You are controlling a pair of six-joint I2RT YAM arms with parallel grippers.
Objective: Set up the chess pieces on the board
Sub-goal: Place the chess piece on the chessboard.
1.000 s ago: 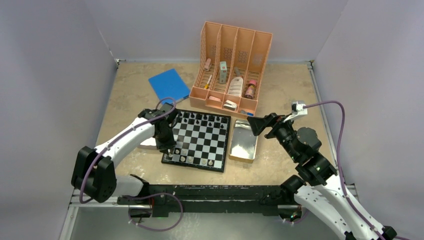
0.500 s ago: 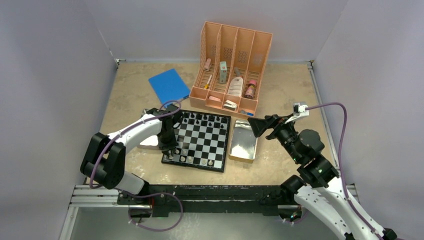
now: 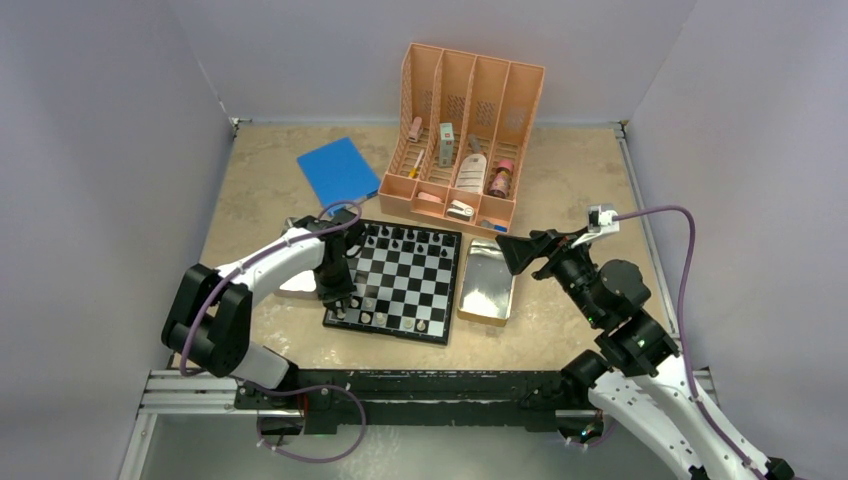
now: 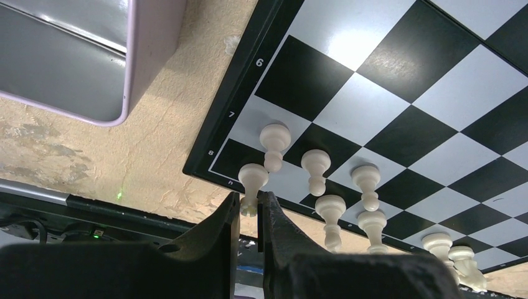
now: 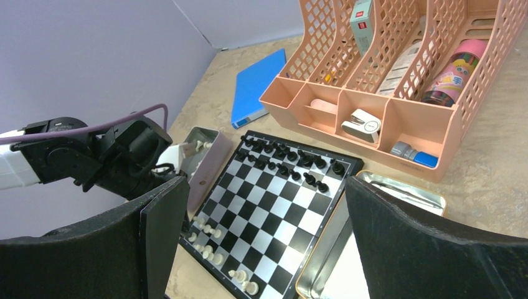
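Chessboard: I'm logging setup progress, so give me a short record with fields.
Board: left of a metal tray
Black pieces: along the far edge
White pieces: several by the near left corner
Left gripper: shut on a white piece at that corner
Right gripper: open, by the metal tray's far end

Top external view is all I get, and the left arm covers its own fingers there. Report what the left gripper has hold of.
Observer: The left wrist view shows the left gripper shut on a white rook.
Operator: Give me its square.
Observer: It is at the corner square of the board, beside the printed 8. Whether it stands there or hangs just above, I cannot tell.
Operator: Now check the tray behind that arm.
Observer: The right wrist view shows a few pale pieces lying in that metal tray.
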